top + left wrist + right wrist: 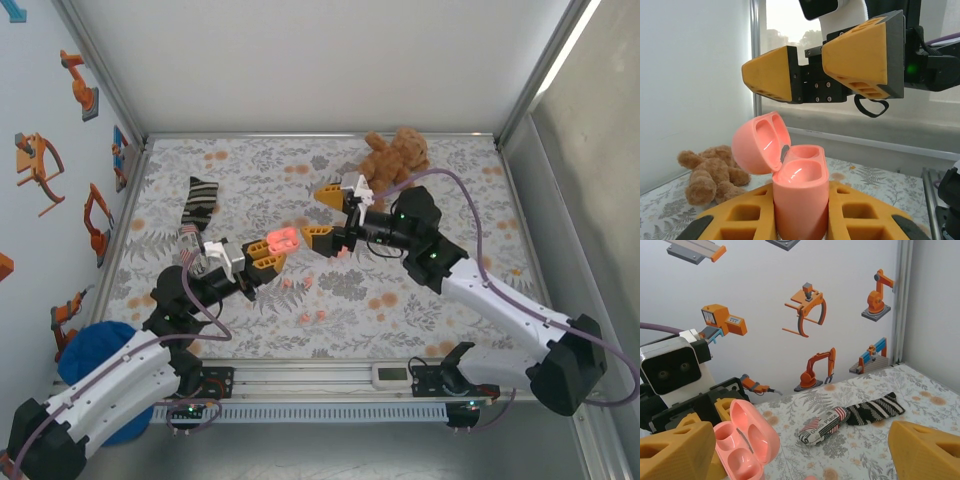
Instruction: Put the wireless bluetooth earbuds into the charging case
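1. Earbuds (pixel 306 317), tiny salmon-pink plastic nubs, lie scattered on the floral-cloth-covered counter (pixel 450 190). They sit mid-counter toward the near edge, between the two arms and apart from the case. None sits in the case.
2. The charging case (pixel 801 192), a glossy salmon-pink plastic shell with a rounded hinged lid, stands upright in the left fingers (pixel 735 222). These orange wedge-shaped fingers are clamped together on its lower body. The lid is swung back and both wells face upward, empty. This pose probably serves to present the openings to the other arm.
3. The right fingers (pixel 772 75), also orange wedges, stand wide apart with nothing between them. They hang just above the open case without touching it.
4. Loading appears not yet begun. The right arm would first need to descend to the cloth for one nub.
5. Bare cloth surrounds the nubs, which leaves room for a descent from above.
6. A brown plush teddy bear (pixel 395 155) at the far edge and a black-and-white striped sock (pixel 197 205) at the left lie well apart from the nubs.
7. The raised lid walls one side of the wells, so entry seems easiest from above or from the hinge-free side. The wells' narrow rims will likely demand careful alignment.
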`<state>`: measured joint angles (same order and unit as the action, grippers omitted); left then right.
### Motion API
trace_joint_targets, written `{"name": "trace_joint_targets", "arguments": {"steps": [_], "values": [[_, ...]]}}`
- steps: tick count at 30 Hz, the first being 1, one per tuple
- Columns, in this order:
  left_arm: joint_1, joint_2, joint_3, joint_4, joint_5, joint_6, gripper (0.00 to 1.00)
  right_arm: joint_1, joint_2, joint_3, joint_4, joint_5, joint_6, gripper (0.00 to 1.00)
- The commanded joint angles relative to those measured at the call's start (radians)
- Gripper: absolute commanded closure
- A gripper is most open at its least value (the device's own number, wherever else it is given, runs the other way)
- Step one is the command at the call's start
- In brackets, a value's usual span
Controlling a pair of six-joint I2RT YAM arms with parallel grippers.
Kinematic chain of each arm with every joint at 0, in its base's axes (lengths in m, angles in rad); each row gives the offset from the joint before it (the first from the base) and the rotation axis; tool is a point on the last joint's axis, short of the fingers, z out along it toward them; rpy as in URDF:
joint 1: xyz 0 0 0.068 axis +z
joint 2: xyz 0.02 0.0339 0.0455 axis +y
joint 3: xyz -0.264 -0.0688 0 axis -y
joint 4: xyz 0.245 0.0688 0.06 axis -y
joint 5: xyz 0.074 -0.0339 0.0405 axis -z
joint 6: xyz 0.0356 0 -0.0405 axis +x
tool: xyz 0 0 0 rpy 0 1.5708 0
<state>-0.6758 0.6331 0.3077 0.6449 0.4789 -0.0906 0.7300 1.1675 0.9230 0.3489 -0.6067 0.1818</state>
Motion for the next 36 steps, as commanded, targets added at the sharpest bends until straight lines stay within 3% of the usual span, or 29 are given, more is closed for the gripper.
{"name": "trace_joint_targets", "arguments": {"steps": [1,9,16,24,31,36], "values": [[-0.006,-0.03,-0.008,-0.03,-0.014,0.024,1.0,0.001,-0.03,0.007,-0.086,0.059,-0.021,0.13],[-0.007,-0.102,-0.01,-0.147,-0.045,0.034,1.0,-0.001,-0.04,0.009,-0.258,0.18,0.006,0.14],[-0.006,-0.2,-0.02,-0.26,-0.082,0.034,1.0,-0.001,-0.001,0.022,-0.404,0.206,0.055,0.16],[-0.007,-0.323,-0.023,-0.409,-0.128,0.035,1.0,-0.001,0.06,0.03,-0.537,0.142,0.126,0.23],[-0.006,-0.38,-0.034,-0.487,-0.152,0.006,1.0,0.007,0.179,0.079,-0.679,0.031,0.214,0.35],[-0.007,-0.44,-0.041,-0.509,-0.161,-0.008,1.0,0.062,0.262,0.068,-0.697,0.071,0.223,0.39]]}}
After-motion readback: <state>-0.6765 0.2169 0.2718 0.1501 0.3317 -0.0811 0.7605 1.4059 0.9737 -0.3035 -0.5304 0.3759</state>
